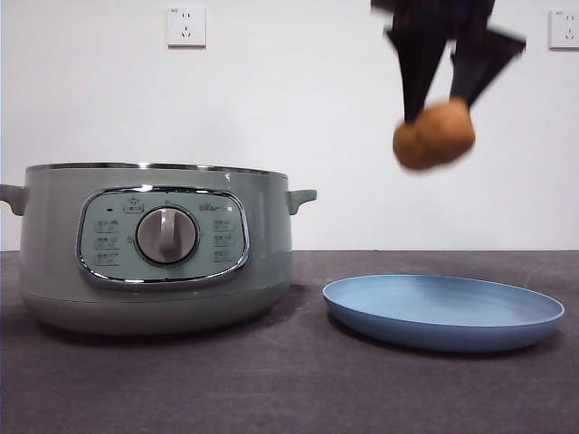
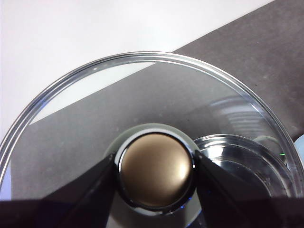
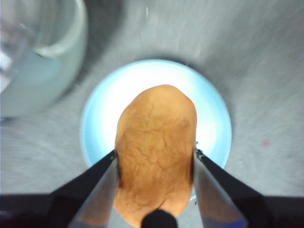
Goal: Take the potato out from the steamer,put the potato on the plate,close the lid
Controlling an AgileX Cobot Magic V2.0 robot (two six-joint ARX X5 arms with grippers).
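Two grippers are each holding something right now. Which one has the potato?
The right gripper: its jaws clamp the potato above the blue plate. The left gripper grips the lid by its knob instead.

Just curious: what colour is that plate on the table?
The plate is a plain matte blue, best seen in the front view.

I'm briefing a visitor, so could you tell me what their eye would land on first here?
First, the potato hanging in mid-air, clamped in the right gripper above the blue plate. Next, the big green steamer beside the plate, open on top. Its glass lid is held aloft by the knob in the left gripper.
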